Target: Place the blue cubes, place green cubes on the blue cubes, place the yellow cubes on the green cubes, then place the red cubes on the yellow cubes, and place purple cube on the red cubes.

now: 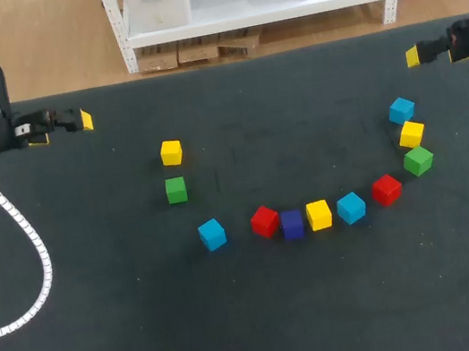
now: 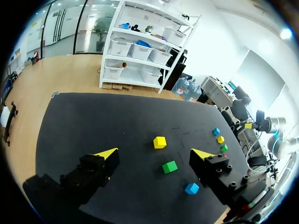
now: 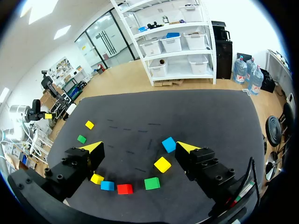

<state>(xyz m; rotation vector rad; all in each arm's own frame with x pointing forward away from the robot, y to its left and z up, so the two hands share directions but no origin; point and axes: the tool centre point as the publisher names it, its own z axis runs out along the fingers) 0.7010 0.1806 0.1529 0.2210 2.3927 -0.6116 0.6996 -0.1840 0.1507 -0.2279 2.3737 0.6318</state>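
Note:
Cubes lie scattered in an arc on the black table [image 1: 110, 343]. At the left are a yellow cube [image 1: 171, 152], a green cube [image 1: 176, 189] and a blue cube [image 1: 212, 234]. Along the front sit a red cube [image 1: 264, 221], the purple cube [image 1: 292, 223], a yellow one [image 1: 319, 214], a blue one [image 1: 351, 207] and a red one [image 1: 387, 189]. At the right are green [image 1: 418, 161], yellow [image 1: 411, 134] and blue [image 1: 401, 110] cubes. My left gripper [image 1: 79, 121] [image 2: 154, 155] hangs open at the far left, empty. My right gripper [image 1: 418, 55] [image 3: 139, 147] is open at the far right, empty.
A white ribbed cable [image 1: 22, 231] from the left arm loops over the table's left side. In the left wrist view the yellow cube [image 2: 160, 142], green cube [image 2: 169, 166] and blue cube [image 2: 191, 188] lie ahead of the fingers.

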